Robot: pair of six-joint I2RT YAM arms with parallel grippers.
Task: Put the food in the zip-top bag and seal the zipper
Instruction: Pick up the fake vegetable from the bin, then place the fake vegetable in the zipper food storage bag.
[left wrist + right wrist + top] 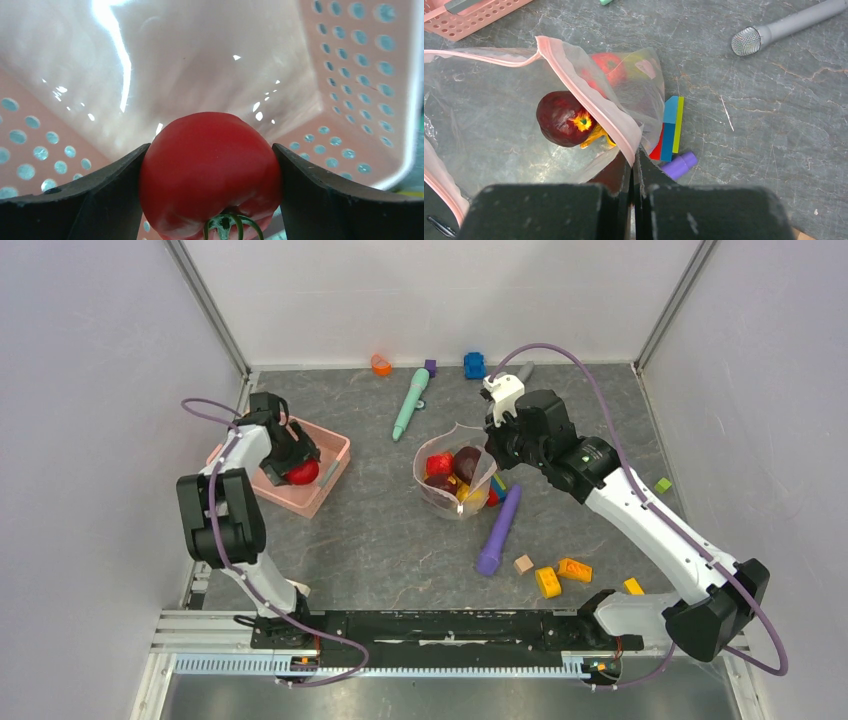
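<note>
A glossy red tomato (pixel 210 170) lies in the pink basket (pixel 335 445) at the left. My left gripper (pixel 210 146) reaches into the basket, and both its fingers press against the tomato's sides. The clear zip-top bag (pixel 455 475) stands open at the table's middle. Inside it are a dark maroon piece (pixel 561 120), a red piece (pixel 606 67) and a bit of yellow food (pixel 594 137). My right gripper (pixel 634 157) is shut on the bag's pink zipper strip (pixel 589 95) and holds the mouth up. I cannot see the slider tab.
A purple stick (pixel 498 530) and a multicoloured block (pixel 670 127) lie right beside the bag. A teal stick (pixel 410 405), blue (pixel 474 365) and orange (pixel 381 364) blocks sit at the back. Yellow blocks (pixel 560 575) lie front right. A grey microphone (pixel 784 27) lies beyond the bag.
</note>
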